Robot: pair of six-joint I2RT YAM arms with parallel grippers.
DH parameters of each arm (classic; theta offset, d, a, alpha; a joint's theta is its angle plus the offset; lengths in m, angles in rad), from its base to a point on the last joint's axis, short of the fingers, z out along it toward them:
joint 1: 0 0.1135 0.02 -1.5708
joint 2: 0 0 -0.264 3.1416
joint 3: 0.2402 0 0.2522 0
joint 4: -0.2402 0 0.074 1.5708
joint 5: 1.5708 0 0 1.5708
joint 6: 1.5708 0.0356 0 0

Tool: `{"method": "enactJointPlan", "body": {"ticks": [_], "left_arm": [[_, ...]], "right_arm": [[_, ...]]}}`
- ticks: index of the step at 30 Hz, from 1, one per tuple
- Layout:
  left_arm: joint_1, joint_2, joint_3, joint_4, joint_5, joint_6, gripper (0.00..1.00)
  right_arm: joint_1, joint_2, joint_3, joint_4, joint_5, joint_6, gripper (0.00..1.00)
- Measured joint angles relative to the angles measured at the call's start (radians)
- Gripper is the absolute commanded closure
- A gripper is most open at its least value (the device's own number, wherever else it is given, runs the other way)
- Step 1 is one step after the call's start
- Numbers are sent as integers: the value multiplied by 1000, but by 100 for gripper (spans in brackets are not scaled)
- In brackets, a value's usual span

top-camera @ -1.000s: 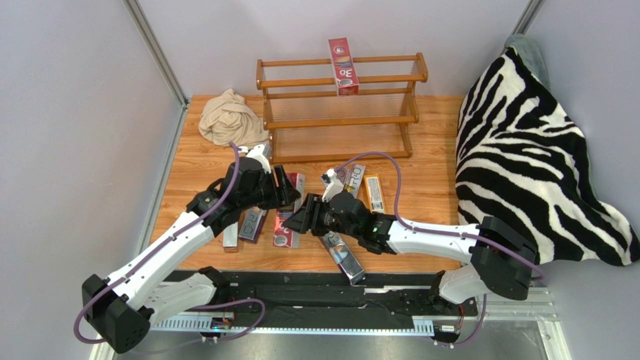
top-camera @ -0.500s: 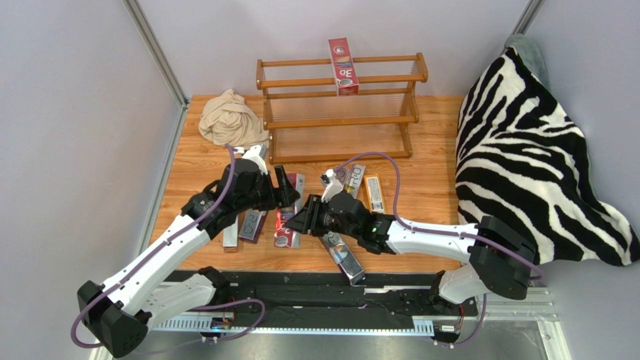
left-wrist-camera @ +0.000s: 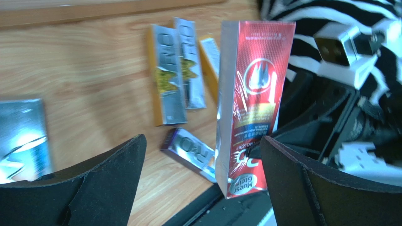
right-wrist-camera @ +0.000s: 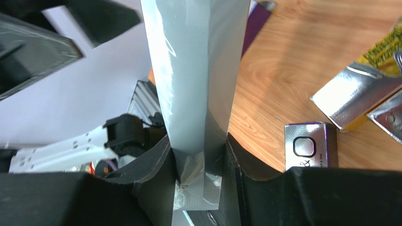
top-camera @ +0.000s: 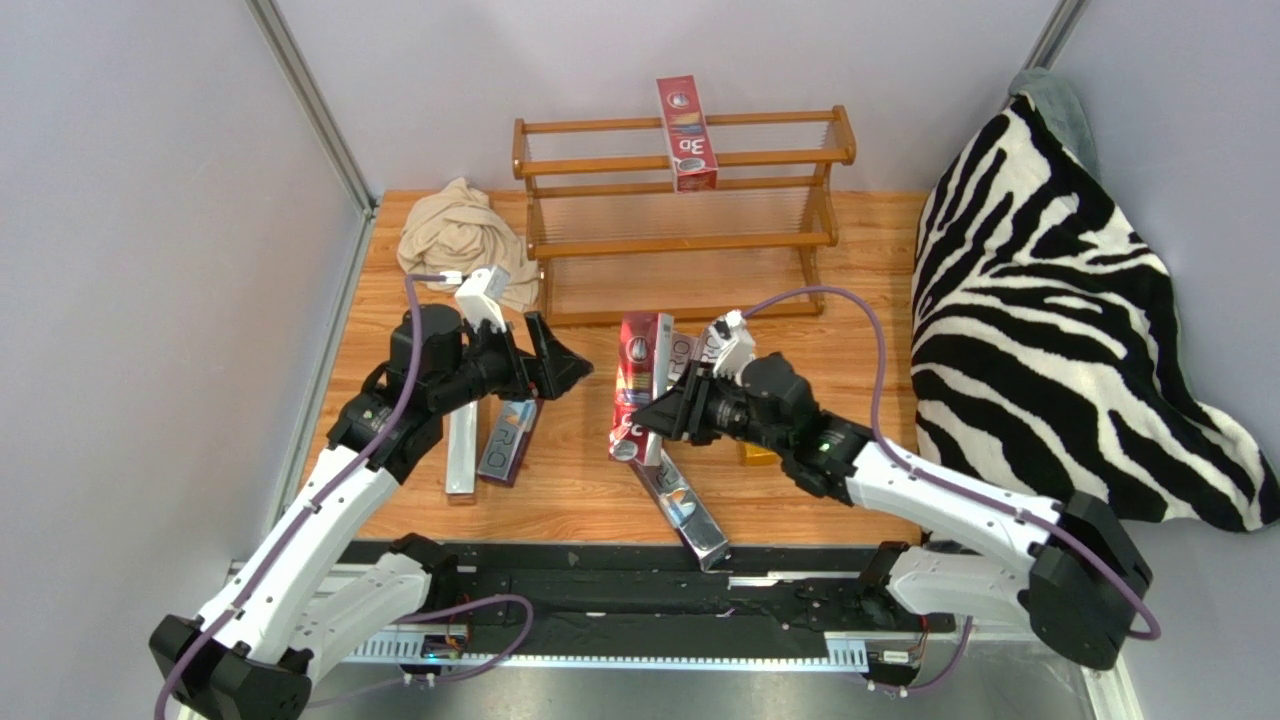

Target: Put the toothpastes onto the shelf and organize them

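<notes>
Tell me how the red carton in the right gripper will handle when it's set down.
The red carton looks stiff: its flat faces look straight in the right gripper. It is probably slippery, given the glossy foil. Tall and narrow, it would likely tip if stood on end.

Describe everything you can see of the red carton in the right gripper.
The red carton is a long, narrow box of glossy card: red face with white emblem, yellow band and small print, silvery sides. It stands nearly upright above cartons lying flat on the table. The right gripper pinches it near its lower end; the open left gripper stands apart from it.
</notes>
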Motion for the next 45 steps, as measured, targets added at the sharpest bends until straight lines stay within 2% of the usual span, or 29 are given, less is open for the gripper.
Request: {"method": "enactJointPlan", "body": {"ticks": [6,8,14,20,23,28,31,33,35,36,38,45], "left_arm": [[24,-14,-112,314,369,-56,1],[23,-22,-140,416,453,-92,1],[23,-28,-145,537,586,-134,6],[23,-31,-164,642,652,-188,18],[22,-29,-172,650,655,-202,31],[20,-23,-174,657,655,-216,59],[17,-23,-174,664,661,-228,64],[17,-22,-174,663,660,-229,67],[17,-22,-174,664,656,-230,70],[17,-22,-174,664,652,-230,78],[13,-20,-174,661,625,-239,81],[9,-41,-187,720,492,-373,83]], "right_arm": [[-32,-97,47,-37,-204,-138,74],[-31,-103,77,-39,-273,-171,74],[-31,-104,102,2,-449,-200,74],[-30,-60,112,18,-529,-211,74],[-29,-45,114,26,-546,-217,74],[-22,-39,126,39,-564,-230,72],[-21,-34,127,39,-568,-249,68],[-21,-29,132,32,-568,-255,59],[-21,-29,136,24,-567,-258,34],[-21,-29,136,21,-560,-253,29],[-19,-34,136,23,-518,-243,17],[-19,-195,90,44,-339,-220,11]]}}
